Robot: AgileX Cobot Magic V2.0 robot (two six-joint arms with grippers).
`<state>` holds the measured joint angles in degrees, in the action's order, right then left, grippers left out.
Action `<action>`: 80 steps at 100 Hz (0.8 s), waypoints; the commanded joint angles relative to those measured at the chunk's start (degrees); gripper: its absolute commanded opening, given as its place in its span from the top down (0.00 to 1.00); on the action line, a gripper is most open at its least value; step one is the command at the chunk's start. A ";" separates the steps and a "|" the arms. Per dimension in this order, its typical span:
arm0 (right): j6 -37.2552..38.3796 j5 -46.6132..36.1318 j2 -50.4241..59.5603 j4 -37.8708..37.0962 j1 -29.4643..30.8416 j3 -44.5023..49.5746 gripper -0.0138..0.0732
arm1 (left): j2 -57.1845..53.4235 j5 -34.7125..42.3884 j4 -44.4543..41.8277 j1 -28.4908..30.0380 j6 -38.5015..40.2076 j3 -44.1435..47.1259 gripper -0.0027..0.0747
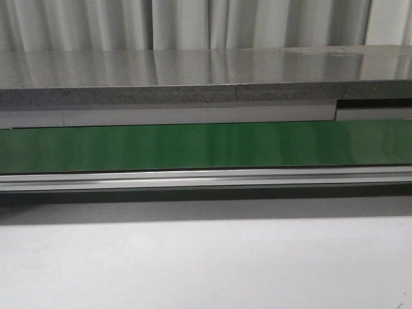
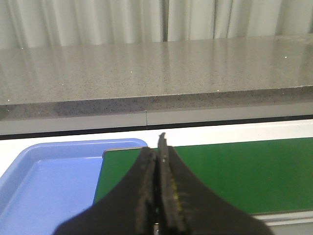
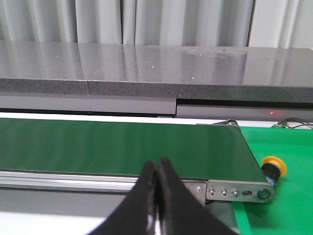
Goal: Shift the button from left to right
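The button (image 3: 273, 168), with a yellow-orange cap on a dark body, lies on its side on a bright green mat (image 3: 286, 196) just past the right end of the belt, seen only in the right wrist view. My right gripper (image 3: 156, 164) is shut and empty, over the belt's near rail, well to the side of the button. My left gripper (image 2: 159, 147) is shut and empty, over the left end of the green belt (image 2: 234, 171). Neither gripper shows in the front view.
A green conveyor belt (image 1: 206, 145) with an aluminium rail (image 1: 206, 178) runs across the table. A blue tray (image 2: 44, 186) sits at the belt's left end. A grey stone counter (image 1: 206, 74) and curtains stand behind. White tabletop (image 1: 206, 264) lies in front.
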<state>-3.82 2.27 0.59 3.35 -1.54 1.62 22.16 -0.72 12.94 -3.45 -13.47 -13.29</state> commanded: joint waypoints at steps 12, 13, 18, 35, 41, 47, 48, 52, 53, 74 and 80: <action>0.08 -4.42 1.08 -0.53 -0.21 -1.02 0.94 | 0.29 4.60 0.45 -0.49 0.30 -1.62 0.99; 0.08 -4.42 1.08 -0.53 -0.21 -1.02 0.94 | 0.29 4.60 0.45 -0.49 0.30 -1.62 0.99; 0.08 -4.42 1.08 -0.53 -0.21 -1.02 0.94 | 0.29 4.60 0.45 -0.49 0.30 -1.62 0.99; 0.08 -4.42 1.08 -0.53 -0.21 -1.02 0.94 | 0.29 4.60 0.45 -0.49 0.30 -1.62 0.99; 0.08 -4.42 1.08 -0.53 -0.21 -1.02 0.94 | 0.29 4.60 0.45 -0.49 0.30 -1.62 0.99; 0.08 -4.42 1.08 -0.53 -0.21 -1.02 0.94 | 0.29 4.60 0.45 -0.49 0.30 -1.62 0.99; 0.08 -4.42 1.08 -0.53 -0.21 -1.02 0.94 | 0.29 4.60 0.45 -0.49 0.30 -1.62 0.99; 0.08 -4.42 1.08 -0.53 -0.21 -1.02 0.94 | 0.29 4.60 0.45 -0.49 0.30 -1.62 0.99; 0.08 -4.42 1.08 -0.53 -0.21 -1.02 0.94 | 0.29 4.60 0.45 -0.49 0.30 -1.62 0.99; 0.08 -4.42 1.08 -0.53 -0.21 -1.02 0.94 | 0.29 4.72 0.18 -0.49 0.30 -1.62 0.99; 0.08 -4.42 1.08 -0.53 -0.21 -1.02 0.94 | 0.19 4.71 -0.14 -0.49 0.30 -1.54 0.99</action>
<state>-3.82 2.27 0.59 3.35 -1.54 1.62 22.16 -0.72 12.94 -3.45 -13.47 -13.29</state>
